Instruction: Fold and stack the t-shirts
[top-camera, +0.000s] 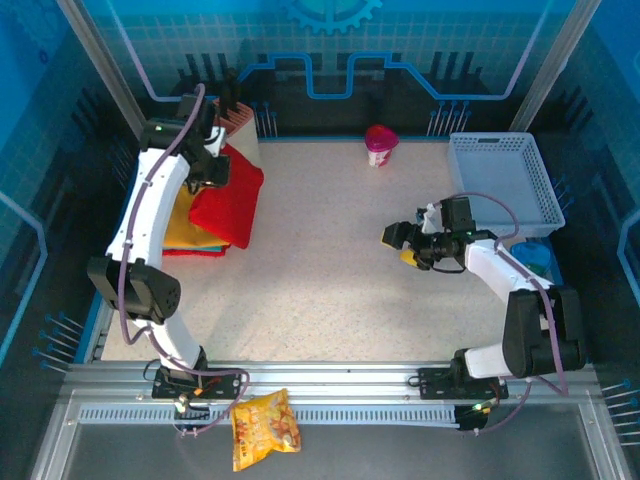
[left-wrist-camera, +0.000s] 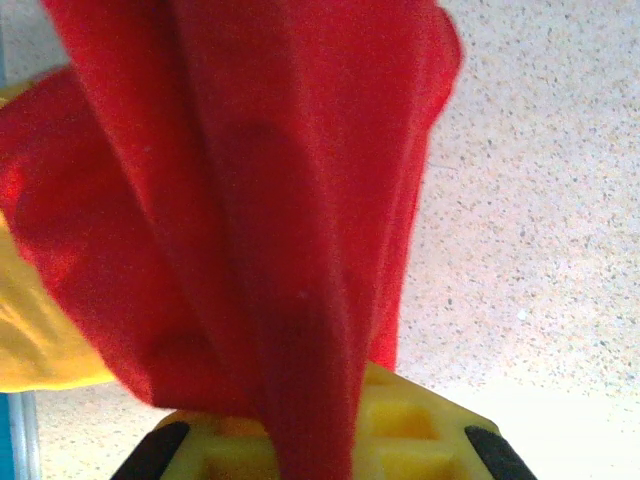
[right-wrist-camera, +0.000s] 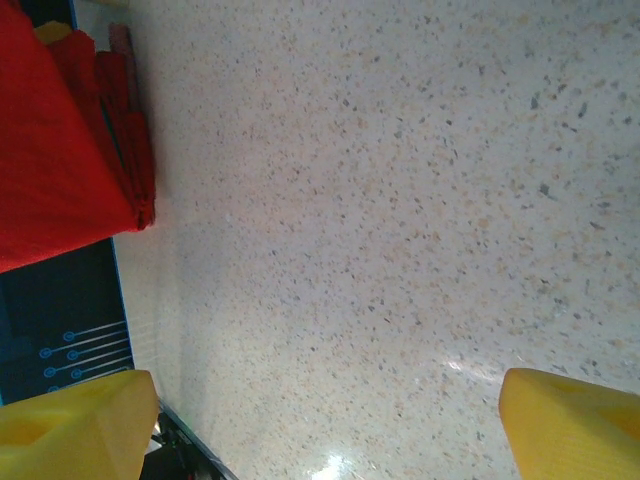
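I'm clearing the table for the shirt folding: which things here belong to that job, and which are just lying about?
Job: red t-shirt; yellow t-shirt, partly under it.
Lying about: white basket; pink cup; snack bag.

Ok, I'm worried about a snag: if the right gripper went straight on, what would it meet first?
Likely the table, since the right gripper faces it with open jaws; the red t-shirt lies off to one side of that line. Depth is unclear.
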